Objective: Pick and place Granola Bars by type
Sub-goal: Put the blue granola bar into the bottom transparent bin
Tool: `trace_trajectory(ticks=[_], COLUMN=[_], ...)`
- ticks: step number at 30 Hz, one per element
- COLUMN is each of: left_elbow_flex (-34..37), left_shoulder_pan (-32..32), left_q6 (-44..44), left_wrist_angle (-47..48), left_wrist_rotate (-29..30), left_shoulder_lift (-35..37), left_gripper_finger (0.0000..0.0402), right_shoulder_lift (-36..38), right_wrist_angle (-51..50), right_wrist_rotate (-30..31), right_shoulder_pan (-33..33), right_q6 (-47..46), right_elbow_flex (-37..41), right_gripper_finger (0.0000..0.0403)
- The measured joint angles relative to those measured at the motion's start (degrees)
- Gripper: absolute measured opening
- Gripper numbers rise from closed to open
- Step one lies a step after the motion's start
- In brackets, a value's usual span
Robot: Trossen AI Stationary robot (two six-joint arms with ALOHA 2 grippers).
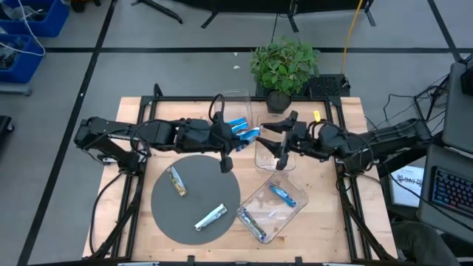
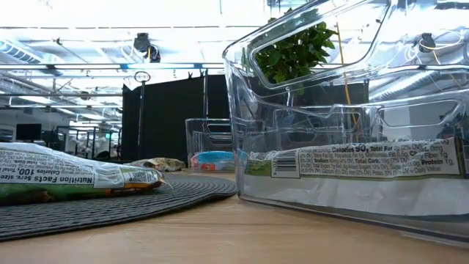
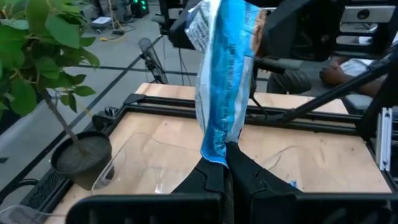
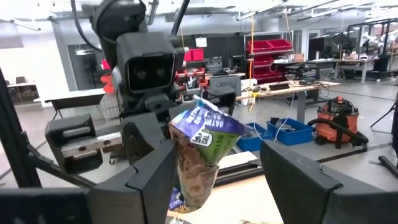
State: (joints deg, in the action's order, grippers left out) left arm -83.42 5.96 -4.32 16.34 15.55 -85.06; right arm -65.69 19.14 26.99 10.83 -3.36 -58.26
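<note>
A pale wooden tabletop (image 1: 325, 229) framed by black rails stands on a grey floor in an open workshop with benches and red and blue storage bins beyond. A leafy green potted plant (image 1: 284, 66) sits at the table's far edge. A round grey woven mat (image 1: 196, 196) carries a tan foil-wrapped granola bar (image 1: 177, 180) and a silvery-white foil-wrapped bar (image 1: 210, 217). Just beside the mat, a clear hard-plastic bin (image 1: 272, 210) holds a blue foil bar and a silvery one. The left gripper (image 3: 225, 163), above the middle of the table, has its dark fingers pressed together on the end of a crinkled bright blue foil bar (image 3: 222, 74), holding it aloft. The right gripper (image 4: 214, 165) faces it, fingers spread on either side of that bar without touching.
</note>
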Motion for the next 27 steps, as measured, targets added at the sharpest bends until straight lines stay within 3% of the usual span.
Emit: trace_trajectory(ticks=[13, 27], left_elbow_flex=[0.0, 0.1], left_shoulder_pan=[0.0, 0.1], left_q6=[-1.8, -2.2], left_wrist_angle=[0.0, -0.1], left_wrist_rotate=[4.0, 3.9], left_shoulder_lift=[0.0, -0.5], left_gripper_finger=[0.0000, 0.0000], right_shoulder_lift=[-0.8, -0.8], right_wrist_angle=[-0.1, 1.9], right_wrist_rotate=[-1.8, -3.5], right_shoulder_pan=[0.0, 0.1], right_q6=[-3.3, -4.0], right_elbow_flex=[-0.4, -0.4], right_gripper_finger=[0.0222, 0.0221])
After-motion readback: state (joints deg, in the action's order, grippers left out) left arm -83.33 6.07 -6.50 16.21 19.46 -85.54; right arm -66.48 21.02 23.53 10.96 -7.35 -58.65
